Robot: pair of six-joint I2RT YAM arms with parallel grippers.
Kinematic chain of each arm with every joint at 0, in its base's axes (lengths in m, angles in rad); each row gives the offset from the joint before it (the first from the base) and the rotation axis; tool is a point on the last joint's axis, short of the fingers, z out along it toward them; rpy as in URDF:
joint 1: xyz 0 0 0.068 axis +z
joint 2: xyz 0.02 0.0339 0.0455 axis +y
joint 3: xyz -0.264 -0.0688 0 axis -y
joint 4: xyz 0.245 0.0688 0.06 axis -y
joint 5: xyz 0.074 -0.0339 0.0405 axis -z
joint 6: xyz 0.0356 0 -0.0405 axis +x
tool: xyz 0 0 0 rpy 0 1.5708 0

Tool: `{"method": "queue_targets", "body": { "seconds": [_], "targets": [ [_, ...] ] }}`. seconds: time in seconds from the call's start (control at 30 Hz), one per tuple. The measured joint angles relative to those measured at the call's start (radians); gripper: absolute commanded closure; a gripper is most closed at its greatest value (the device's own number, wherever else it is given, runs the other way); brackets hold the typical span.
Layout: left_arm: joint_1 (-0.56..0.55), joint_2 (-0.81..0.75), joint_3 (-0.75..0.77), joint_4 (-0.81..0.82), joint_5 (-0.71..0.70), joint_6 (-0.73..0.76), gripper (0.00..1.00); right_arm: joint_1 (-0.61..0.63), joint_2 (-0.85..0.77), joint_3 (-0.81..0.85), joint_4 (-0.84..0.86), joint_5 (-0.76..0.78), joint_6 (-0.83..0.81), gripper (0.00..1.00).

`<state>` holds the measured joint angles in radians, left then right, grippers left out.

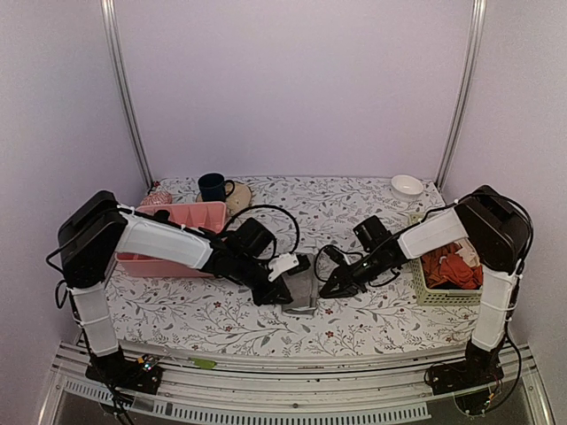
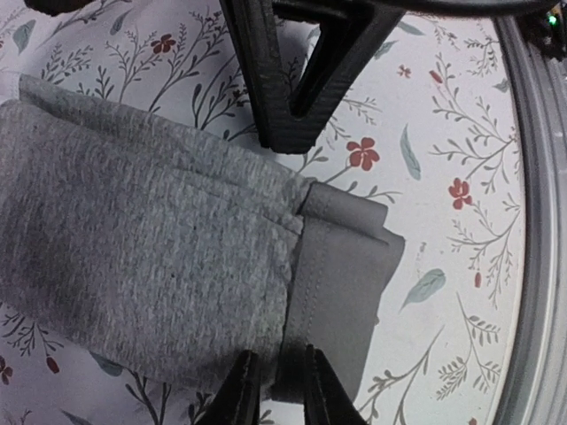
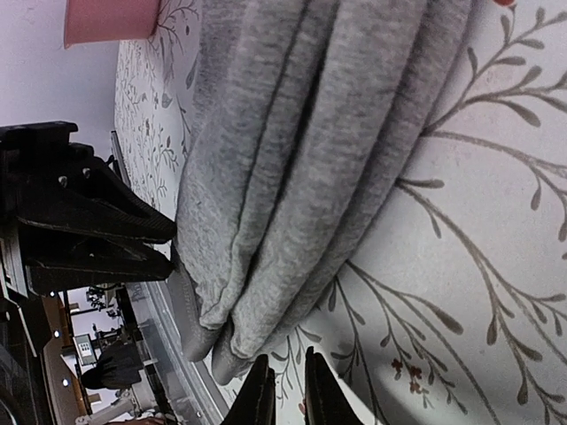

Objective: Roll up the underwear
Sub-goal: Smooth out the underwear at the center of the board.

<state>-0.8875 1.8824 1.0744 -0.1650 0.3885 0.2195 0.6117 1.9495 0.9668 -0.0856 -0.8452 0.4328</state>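
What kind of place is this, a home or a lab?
Likely a robot test booth: bare walls and metal uprights enclose a floral-covered table with staged props like a mug and pink bin.

light: soft, even, from above | shadows: faint on table (image 1: 354,328), deeper in underwear (image 3: 292,177) folds | wrist views: nearest parts blurred

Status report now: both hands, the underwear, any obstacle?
Left hand slightly open at waistband edge of the underwear. Right hand slightly open at its folded end, gripping nothing. Underwear folded flat, not yet rolled. Pink bin behind, apart from it.
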Motion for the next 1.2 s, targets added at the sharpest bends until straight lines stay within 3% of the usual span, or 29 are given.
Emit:
{"method": "queue_targets", "body": {
  "seconds": [0.37,0.57,0.83,1.03,1.2],
  "targets": [
    [-0.05,0.071,0.07,-0.003,0.0,0.039,0.82,0.023,0.064,0.023,0.068,-0.03,0.048,0.91],
    [-0.05,0.09,0.067,0.018,0.016,0.039,0.72,0.022,0.068,0.023,0.071,-0.038,0.045,0.86],
    [-0.05,-0.086,-0.073,0.048,0.023,0.043,0.57,-0.014,-0.008,-0.024,0.01,-0.028,-0.006,0.69],
    [-0.04,-0.206,-0.113,0.089,0.02,0.048,0.51,-0.037,-0.13,-0.029,-0.066,0.005,-0.05,0.68],
    [-0.023,-0.288,-0.19,0.127,-0.012,0.067,0.51,-0.024,-0.139,0.048,-0.086,-0.003,-0.041,0.68]
  ]
}}
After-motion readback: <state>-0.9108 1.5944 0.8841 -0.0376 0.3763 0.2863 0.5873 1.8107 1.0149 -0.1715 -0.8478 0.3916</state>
